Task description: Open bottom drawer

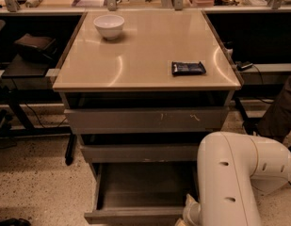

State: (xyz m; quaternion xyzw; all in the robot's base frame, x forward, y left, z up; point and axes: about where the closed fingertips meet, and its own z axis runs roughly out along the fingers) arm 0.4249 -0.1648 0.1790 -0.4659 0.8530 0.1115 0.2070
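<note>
The bottom drawer (135, 216) of the cabinet stands pulled out toward me, and its shallow grey box (145, 185) shows, with nothing visible in it. Above it are the plain middle drawer front (140, 152) and the wide top drawer front (145, 119) with pale scratch marks, both pushed in. My white arm (230, 178) bends down at the lower right, and its wrist (191, 214) sits by the right end of the bottom drawer's front. The gripper itself is partly in view at the bottom edge, just left of the wrist.
On the beige cabinet top (135, 65) are a white bowl (109, 25) at the back left and a dark snack packet (188, 68) at the right. Dark shelving (27, 55) stands to the left, cables and a bench (258, 69) to the right. The floor is speckled (36, 182).
</note>
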